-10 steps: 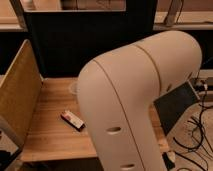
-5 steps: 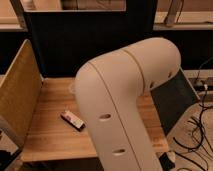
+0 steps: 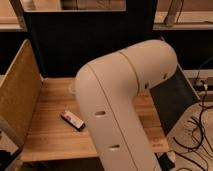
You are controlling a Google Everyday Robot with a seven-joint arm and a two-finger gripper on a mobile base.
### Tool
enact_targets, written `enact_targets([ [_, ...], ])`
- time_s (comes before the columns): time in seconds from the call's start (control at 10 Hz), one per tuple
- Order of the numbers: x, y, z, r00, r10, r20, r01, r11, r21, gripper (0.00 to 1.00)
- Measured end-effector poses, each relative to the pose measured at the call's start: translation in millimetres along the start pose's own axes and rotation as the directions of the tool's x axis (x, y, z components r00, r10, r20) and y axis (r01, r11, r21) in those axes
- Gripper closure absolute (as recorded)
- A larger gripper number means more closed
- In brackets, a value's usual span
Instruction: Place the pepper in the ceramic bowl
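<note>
My white arm fills the middle of the camera view and hides much of the wooden table. The gripper is not in view. No pepper and no ceramic bowl show; they are either hidden behind the arm or out of view. A small flat red-and-white object lies on the table just left of the arm.
A tan panel stands along the table's left side and a dark panel stands behind it. A dark grey slanted surface is at the right. Cables lie on the floor at the right.
The arm's elbow has swung left and lower across the view, uncovering more of the dark surface at the right. The red-and-white object has not moved.
</note>
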Motion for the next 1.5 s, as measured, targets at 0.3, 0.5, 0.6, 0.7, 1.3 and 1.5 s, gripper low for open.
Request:
enact_targets([
  [0.3, 4, -4, -2, 1.000, 0.021, 0.012, -0.021, 1.000, 0.001, 0.80],
  [0.5, 7, 5, 2, 1.000, 0.020, 0.012, -0.020, 1.000, -0.016, 0.98],
  [0.6, 7, 8, 2, 1.000, 0.020, 0.014, -0.019, 1.000, -0.019, 1.00],
  [0.7, 7, 8, 1, 1.000, 0.021, 0.016, -0.021, 1.000, -0.019, 1.00],
  [1.3, -8, -35, -68, 0.968, 0.165, 0.189, -0.160, 0.986, -0.043, 1.00],
  [1.5, -11, -45, -91, 0.955, 0.178, 0.239, -0.176, 0.984, -0.033, 1.00],
])
